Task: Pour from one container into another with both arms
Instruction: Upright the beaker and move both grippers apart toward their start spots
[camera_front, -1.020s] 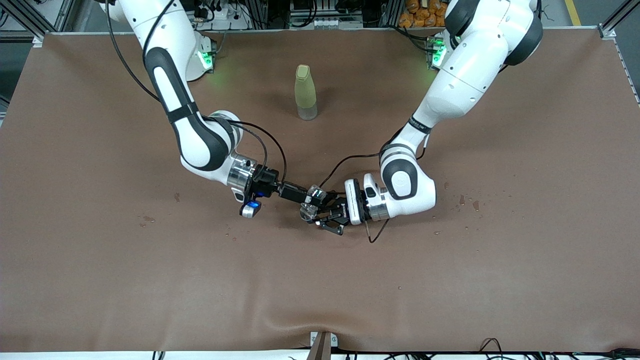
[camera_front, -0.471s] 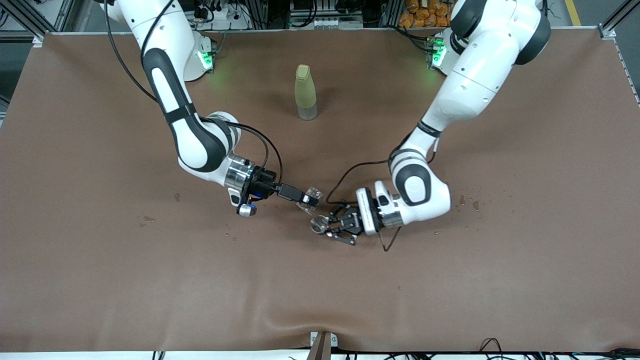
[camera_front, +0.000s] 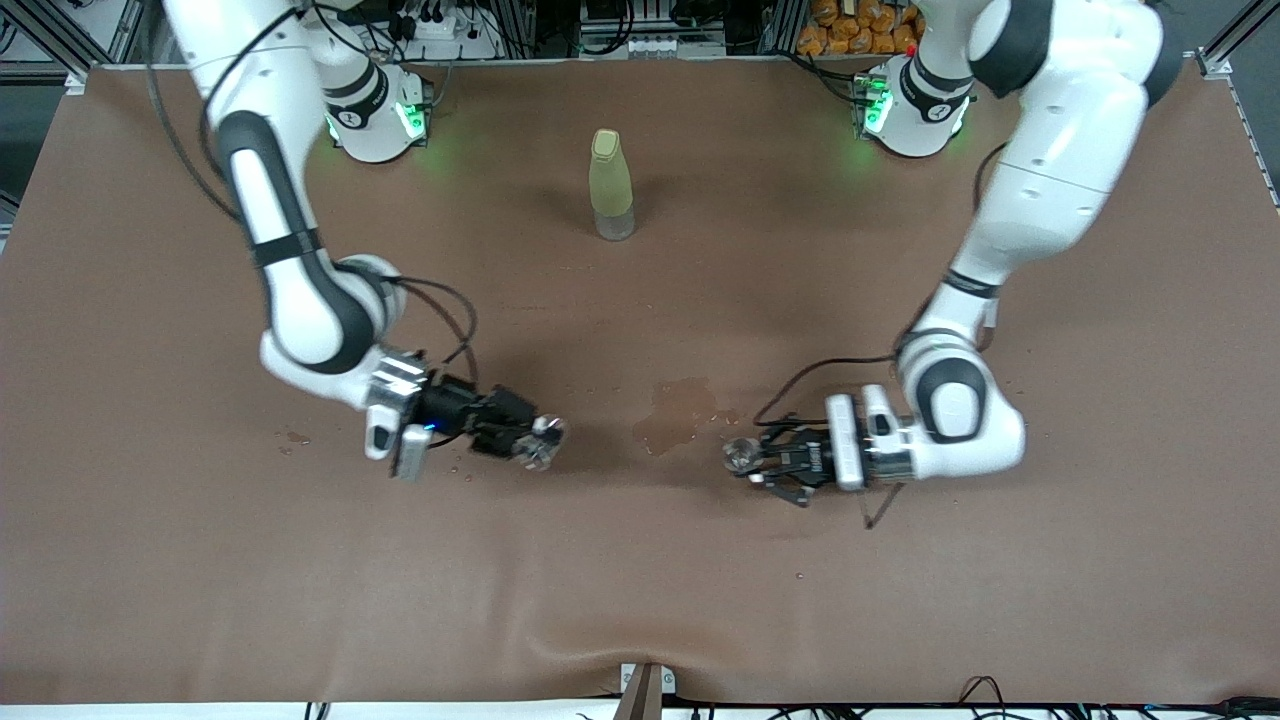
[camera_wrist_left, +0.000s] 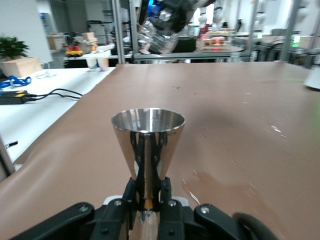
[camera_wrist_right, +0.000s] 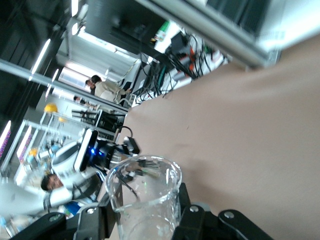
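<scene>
The left pincer (camera_front: 762, 459) is clamped on the narrow waist of a metal jigger (camera_front: 741, 455), a double-cone measure of polished steel. In the left wrist view the jigger (camera_wrist_left: 148, 145) stands with its long axis up and its open mouth on top, and the black fingers (camera_wrist_left: 131, 189) press on the waist from both sides. In the front view it sits over the brown surface (camera_front: 640, 600) toward the left arm's end, just beside a wet patch (camera_front: 676, 416) on the cloth.

The right pincer (camera_front: 515, 438) is closed around a clear glass beaker (camera_front: 545, 442). In the right wrist view the beaker (camera_wrist_right: 145, 197) points its open rim away from the wrist, its pouring lip showing at one edge, with the fingers (camera_wrist_right: 182, 202) gripping its wall lower down. In the front view the beaker lies over the surface toward the right arm's end, its mouth turned up and toward the front camera, well apart from the jigger.

A pale yellow-green bottle (camera_front: 610, 185) stands upright, capped, farther from the front camera than both pincers and between the two arm bases.
</scene>
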